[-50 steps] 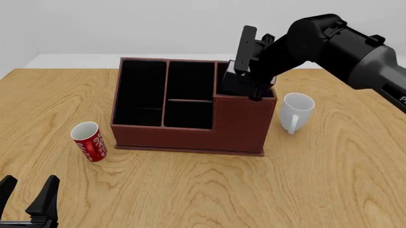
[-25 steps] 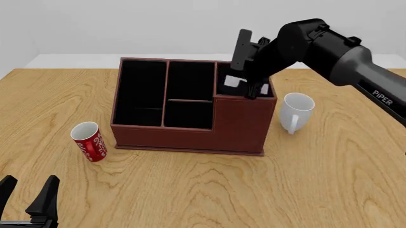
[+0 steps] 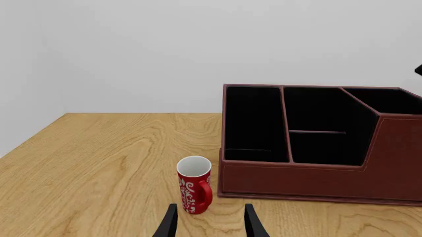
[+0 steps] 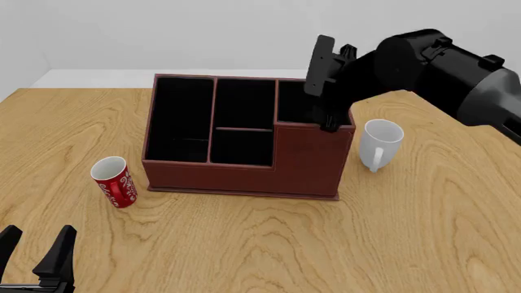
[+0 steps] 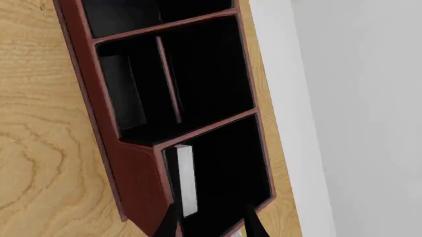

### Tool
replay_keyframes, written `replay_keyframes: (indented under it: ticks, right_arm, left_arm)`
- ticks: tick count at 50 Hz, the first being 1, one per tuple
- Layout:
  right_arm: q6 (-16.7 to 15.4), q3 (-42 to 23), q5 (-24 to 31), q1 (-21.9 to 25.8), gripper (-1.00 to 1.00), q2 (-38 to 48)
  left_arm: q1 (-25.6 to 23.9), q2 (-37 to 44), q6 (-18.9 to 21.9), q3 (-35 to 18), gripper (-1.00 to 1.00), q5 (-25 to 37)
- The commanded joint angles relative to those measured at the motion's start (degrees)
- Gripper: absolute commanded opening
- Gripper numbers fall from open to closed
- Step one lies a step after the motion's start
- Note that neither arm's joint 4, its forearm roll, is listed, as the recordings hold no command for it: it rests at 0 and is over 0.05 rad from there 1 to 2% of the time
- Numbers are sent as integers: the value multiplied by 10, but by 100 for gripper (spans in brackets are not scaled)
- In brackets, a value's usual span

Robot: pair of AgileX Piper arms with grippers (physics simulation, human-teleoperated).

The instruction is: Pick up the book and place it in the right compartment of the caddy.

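Note:
The book [image 5: 186, 180] shows only in the right wrist view, as a white page edge with a black cover. It stands inside the right compartment [image 5: 224, 163] against the taller front wall of the caddy [image 5: 135, 177]. In the front view that wall of the caddy [image 4: 244, 177] hides the book in the right compartment [image 4: 294, 101]. My right gripper [image 4: 319, 101] hovers over that compartment, open, and its fingertips [image 5: 173, 224] hold nothing. My left gripper [image 4: 36, 256] rests open near the table's front left corner, far from the caddy [image 3: 316, 180].
A red patterned mug [image 4: 114, 182] stands left of the caddy, just ahead of the left gripper [image 3: 209, 224] as the red mug [image 3: 194, 185]. A white mug [image 4: 379, 141] stands close to the caddy's right side, under the right arm.
The right gripper has let go of the book and risen out of the right compartment. The book's white edges no longer show in the front view. The left arm is still.

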Motion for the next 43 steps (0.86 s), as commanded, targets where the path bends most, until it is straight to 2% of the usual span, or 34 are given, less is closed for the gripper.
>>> replay_keyframes:
  ticks: [1,3,4,9,11,12,13,14,15,16,18,20,22,23,27,28,30,32,33,34,35,37,39,41,43]
  right_arm:
    - [-1,126,-73,13,100,-98]
    - [21,141,-88,25,100,-122]
    - [13,177,-95,34,100,-139]
    - [24,218,-144,42,100,-184]
    - [13,277,-180,37,100,-217]
    - [27,272,-185,36,100,-223]
    - [27,272,-185,36,100,-223]
    - [11,320,-224,25,100,-244]
    - [14,333,-239,19,100,-253]
    - [34,337,-245,23,100,-264]
    - [14,392,-282,13,100,-286]
    - [45,404,-296,21,100,-312]
    - [34,447,-317,19,100,-330]
    - [54,443,-323,18,100,-343]
    - [78,486,-356,21,100,-388]
    - [98,489,-357,29,100,-392]
    - [98,507,-374,31,100,-411]
    - [145,512,-378,45,100,-440]
    - [145,512,-378,45,100,-441]
    - [160,519,-382,49,100,-447]
    - [155,538,-395,59,100,-450]
    - [186,556,-417,68,100,-477]
    - [200,583,-445,81,100,-508]
    - [241,589,-445,103,100,-513]
    - [249,610,-463,100,100,-521]
  left_arm:
    - [0,0,0,0,100,0]
    - [0,0,0,0,100,0]
    - [0,0,0,0,100,0]
    - [0,0,0,0,100,0]
    - [0,0,0,0,100,0]
    - [0,0,0,0,100,0]
    - [0,0,0,0,100,0]
    - [0,0,0,0,100,0]
    - [0,0,0,0,100,0]
    - [0,0,0,0,100,0]
    - [0,0,0,0,100,0]
    - [0,0,0,0,100,0]
    - [0,0,0,0,100,0]
    - [0,0,0,0,100,0]
    - [0,0,0,0,100,0]
    - [0,0,0,0,100,0]
    - [0,0,0,0,100,0]
    - [0,0,0,0,100,0]
    - [0,0,0,0,100,0]
    - [0,0,0,0,100,0]
    - [0,0,0,0,100,0]
    - [0,0,0,0,100,0]
    - [0,0,0,0,100,0]
    - [0,0,0,0,100,0]
    - [0,0,0,0,100,0]
